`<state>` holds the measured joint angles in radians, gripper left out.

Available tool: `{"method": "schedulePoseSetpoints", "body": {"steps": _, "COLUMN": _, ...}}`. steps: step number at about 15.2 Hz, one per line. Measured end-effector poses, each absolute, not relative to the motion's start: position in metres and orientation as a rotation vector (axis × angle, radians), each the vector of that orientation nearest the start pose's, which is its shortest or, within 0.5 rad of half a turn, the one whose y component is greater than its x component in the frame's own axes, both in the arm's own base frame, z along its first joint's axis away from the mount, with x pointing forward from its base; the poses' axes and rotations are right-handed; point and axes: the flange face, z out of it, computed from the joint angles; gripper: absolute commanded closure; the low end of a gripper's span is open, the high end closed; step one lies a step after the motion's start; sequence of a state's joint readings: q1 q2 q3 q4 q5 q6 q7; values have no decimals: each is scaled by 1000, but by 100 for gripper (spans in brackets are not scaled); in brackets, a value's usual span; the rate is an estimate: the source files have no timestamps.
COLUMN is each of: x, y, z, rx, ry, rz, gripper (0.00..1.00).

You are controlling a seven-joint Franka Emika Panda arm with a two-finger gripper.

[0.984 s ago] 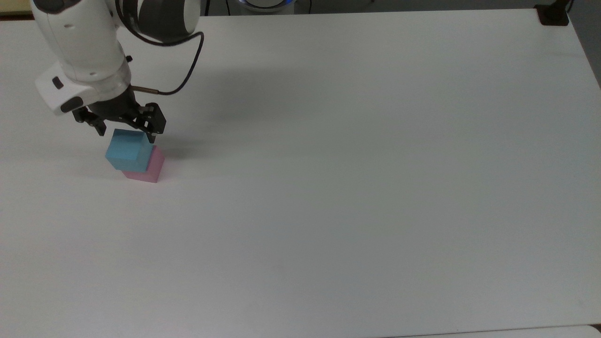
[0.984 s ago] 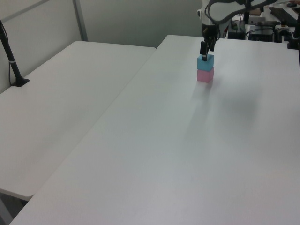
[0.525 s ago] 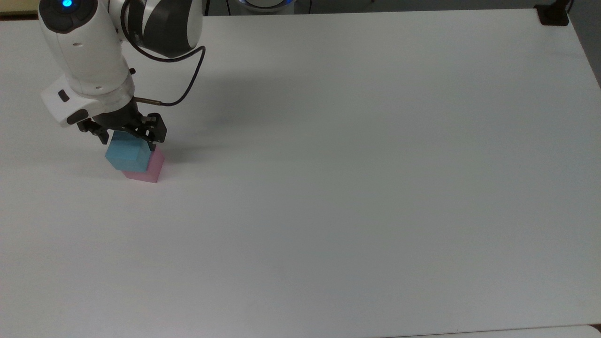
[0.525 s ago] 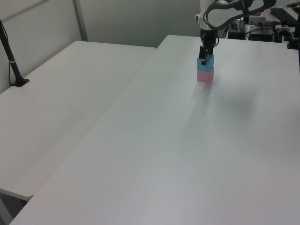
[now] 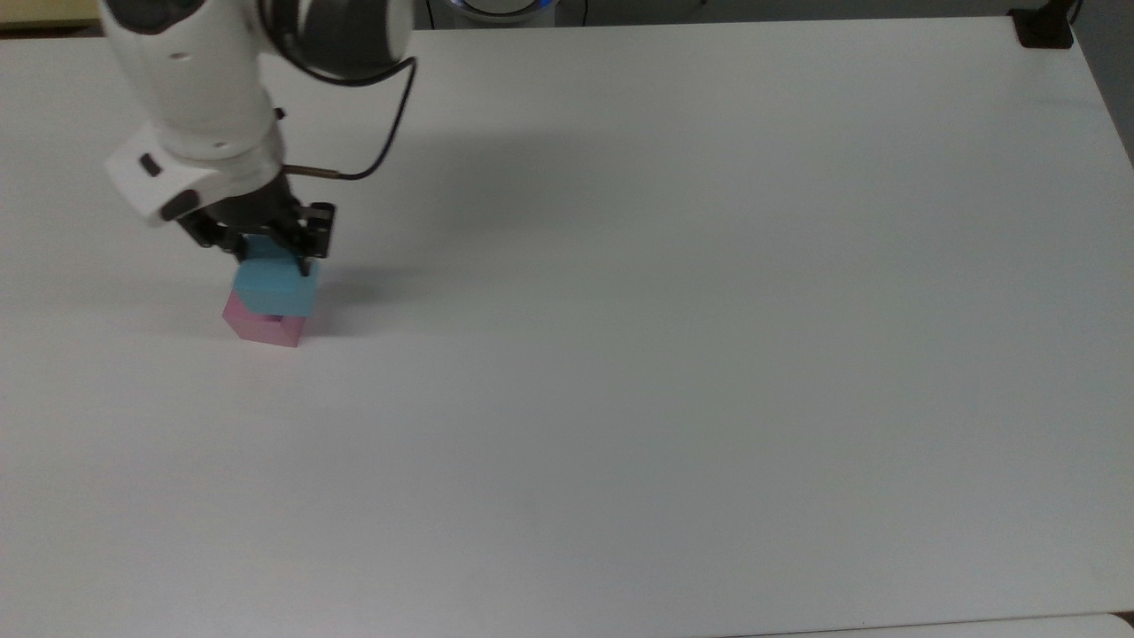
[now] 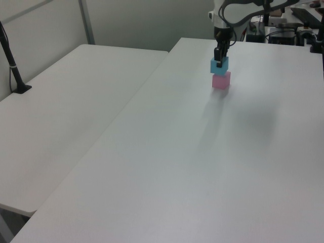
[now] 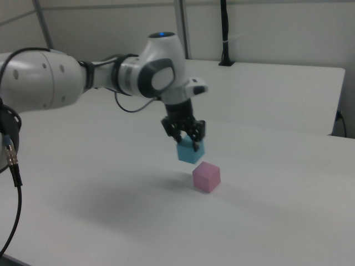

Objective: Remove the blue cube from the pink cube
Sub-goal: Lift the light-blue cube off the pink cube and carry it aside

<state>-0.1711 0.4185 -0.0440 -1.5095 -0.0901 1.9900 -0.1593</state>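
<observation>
My gripper point(image 5: 270, 257) is shut on the blue cube point(image 5: 276, 289) and holds it in the air. In the right view the blue cube point(image 7: 190, 151) hangs clear above and to the left of the pink cube point(image 7: 207, 176), with a gap between them. The pink cube point(image 5: 257, 326) rests on the white table, partly covered by the blue cube in the top view. In the left view the gripper point(image 6: 218, 57) holds the blue cube point(image 6: 219, 65) just over the pink cube point(image 6: 221, 80).
The white table point(image 5: 673, 337) stretches wide to the top view's right. A black post base point(image 5: 1044, 28) stands at its far right corner. A second white table point(image 6: 66, 101) with a black post point(image 6: 12, 66) lies on the left view's left.
The gripper came down around the blue cube, shut on it and lifted it off the pink cube, moving slightly to the top view's right.
</observation>
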Motion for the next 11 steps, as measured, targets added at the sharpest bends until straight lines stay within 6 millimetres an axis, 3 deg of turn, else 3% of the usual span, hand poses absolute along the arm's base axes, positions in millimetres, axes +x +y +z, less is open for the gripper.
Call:
{"method": "schedulePoseSetpoints", "body": {"steps": 3, "x": 679, "y": -68, "z": 432, "rx": -3243, "ry": 3, "rz": -62, "gripper": 71}}
{"method": "schedulePoseSetpoints", "body": {"steps": 5, "x": 680, "y": -10, "z": 417, "rx": -3240, "ry": -16, "rz": -35, "gripper": 68}}
{"method": "schedulePoseSetpoints", "body": {"steps": 7, "x": 677, "y": 35, "z": 402, "rx": -3239, "ry": -19, "rz": -25, "gripper": 65}}
{"method": "schedulePoseSetpoints", "body": {"steps": 8, "x": 675, "y": 52, "z": 394, "rx": -3238, "ry": -25, "rz": -24, "gripper": 58}}
{"method": "schedulePoseSetpoints", "body": {"steps": 9, "x": 673, "y": 64, "z": 388, "rx": -3238, "ry": -38, "rz": -19, "gripper": 58}}
{"method": "schedulePoseSetpoints", "body": {"steps": 11, "x": 670, "y": 78, "z": 379, "rx": -3238, "ry": -50, "rz": -9, "gripper": 48}}
